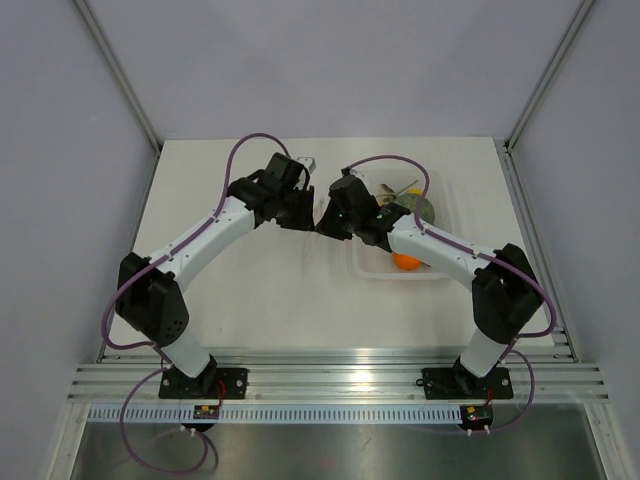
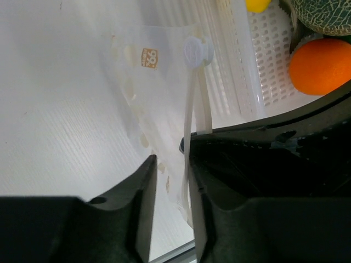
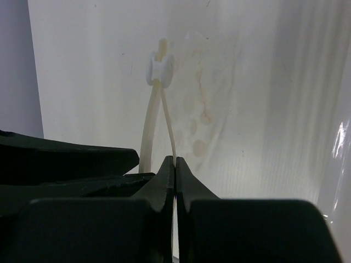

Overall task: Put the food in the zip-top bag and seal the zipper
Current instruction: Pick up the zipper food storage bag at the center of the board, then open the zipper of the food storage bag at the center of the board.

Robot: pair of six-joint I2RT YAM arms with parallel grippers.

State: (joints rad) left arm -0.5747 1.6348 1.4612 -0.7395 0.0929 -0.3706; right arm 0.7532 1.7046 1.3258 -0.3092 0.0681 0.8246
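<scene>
Lemon (image 2: 256, 4) w/ orange (image 2: 321, 66) in tray (image 2: 272, 74)

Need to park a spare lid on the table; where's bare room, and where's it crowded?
Free: the table patch between the left arm and right arm, and the far-left corner. Crowded: the centre, where the left gripper and right gripper meet at the zip-top bag, and the fruit tray on the right.

Left arm (image 1: 215, 232) and right arm (image 1: 440, 250) converge; left jaws parted, right jaws pinched together.
</scene>
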